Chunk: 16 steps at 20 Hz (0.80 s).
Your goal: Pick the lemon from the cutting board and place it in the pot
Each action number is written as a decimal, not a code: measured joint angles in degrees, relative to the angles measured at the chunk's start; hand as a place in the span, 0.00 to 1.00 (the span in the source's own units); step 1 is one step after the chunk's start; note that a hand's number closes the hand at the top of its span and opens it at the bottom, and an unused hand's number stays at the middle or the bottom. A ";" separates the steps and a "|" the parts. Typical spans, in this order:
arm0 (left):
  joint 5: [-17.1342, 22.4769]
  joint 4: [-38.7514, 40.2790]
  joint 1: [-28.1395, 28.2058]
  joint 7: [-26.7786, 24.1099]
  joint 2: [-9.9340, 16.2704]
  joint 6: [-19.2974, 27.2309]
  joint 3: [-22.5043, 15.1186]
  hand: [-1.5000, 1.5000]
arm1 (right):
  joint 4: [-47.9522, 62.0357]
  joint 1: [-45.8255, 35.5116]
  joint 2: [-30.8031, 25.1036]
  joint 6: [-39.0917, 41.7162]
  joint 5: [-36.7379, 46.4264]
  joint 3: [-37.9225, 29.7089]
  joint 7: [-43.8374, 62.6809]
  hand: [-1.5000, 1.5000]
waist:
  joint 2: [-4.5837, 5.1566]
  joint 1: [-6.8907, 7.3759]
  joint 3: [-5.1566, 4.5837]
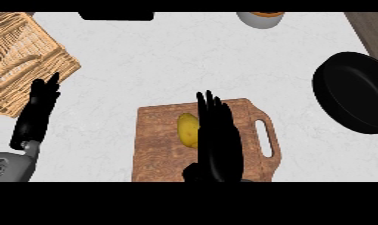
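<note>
The lemon (187, 129) is seen lying on the wooden cutting board (159, 144), near the board's middle and well apart from the pot (348, 91), which stands at the desk's right edge as a dark, round, shallow vessel. The right hand (215, 136) is held over the board with its fingers straight and set close together, just beside the lemon on its right; whether it is touched cannot be told. Nothing is pinched or enclosed by this hand. The left hand (38, 106) is shown at the view's left, fingers straight and upward, held above the desk (184, 54) beside a wicker rack (29, 59).

The step in hand is judged to be the approach for the pick: the lemon is not yet grasped, and none of the carrying is done. The next move is judged to call for the fingers to be spread and curled round the lemon, after which it would be lifted and carried rightward to the pot.

No brand, label or readable writing is visible anywhere.
</note>
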 measured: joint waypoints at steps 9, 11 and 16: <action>-0.70 -1.41 0.66 0.37 -0.27 0.27 0.13 0.50 | -3.14 -4.12 -0.04 7.69 -6.95 0.48 7.12 0.00 | 0.27 0.29 0.15; -0.74 -2.15 0.79 0.84 -0.03 0.09 0.25 0.50 | -2.53 -4.77 -0.04 8.12 -7.75 -0.09 7.53 0.00 | 0.31 0.41 0.17; -0.99 -3.24 0.85 1.54 -0.04 -0.05 0.51 0.50 | 0.93 -6.79 -0.03 8.70 -9.78 -0.87 8.00 0.00 | 0.48 0.61 0.21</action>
